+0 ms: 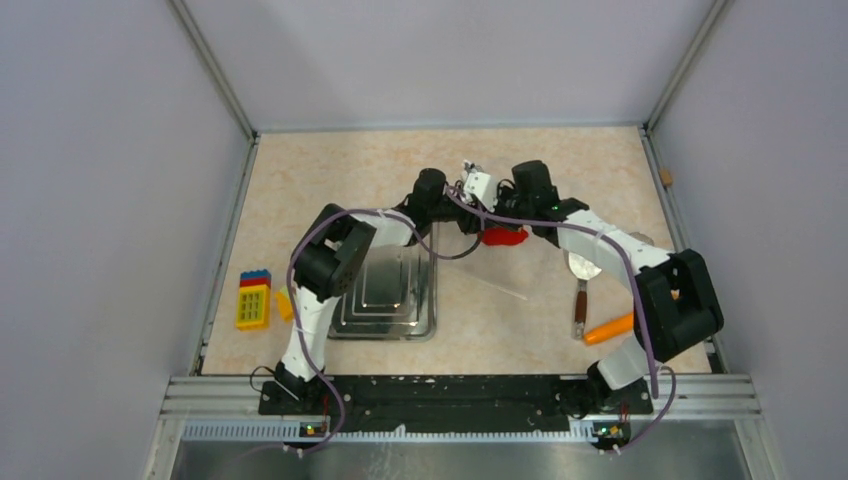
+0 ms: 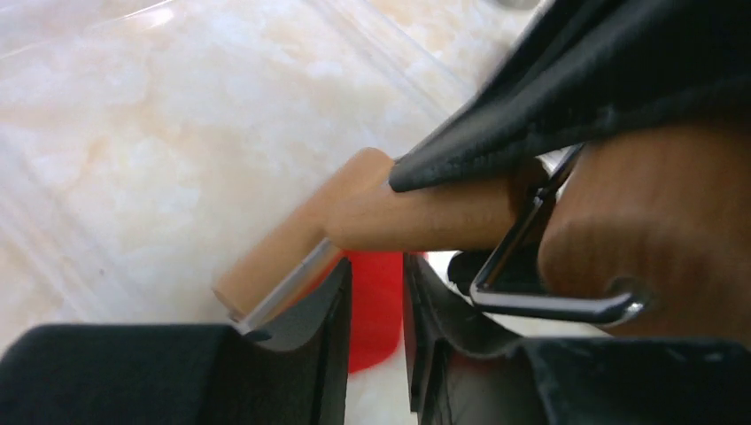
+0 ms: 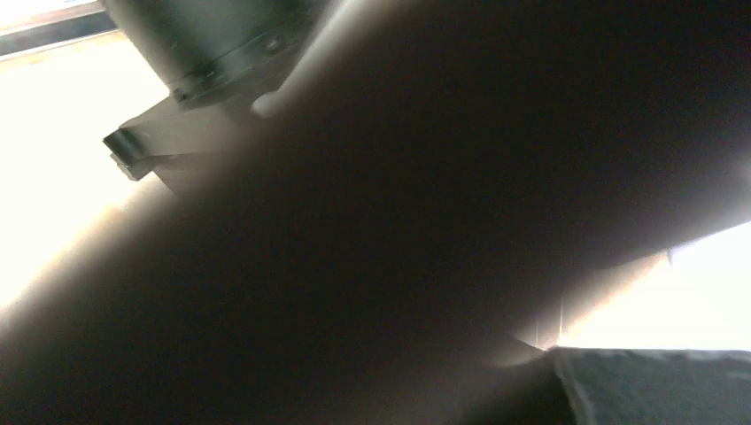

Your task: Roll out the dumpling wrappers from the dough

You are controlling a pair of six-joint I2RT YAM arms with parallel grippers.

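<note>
Dough shows red through narrow gap of left hand, near roller; right wrist view blocked, right hand unreadable.

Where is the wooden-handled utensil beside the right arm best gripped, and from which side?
Grip the utensil mid-handle from straight above, with the jaws closing across its width. It lies flat on the table. Its handle is straight and bare and points toward the near edge, while the flat metal head seems partly tucked under the right arm.
</note>
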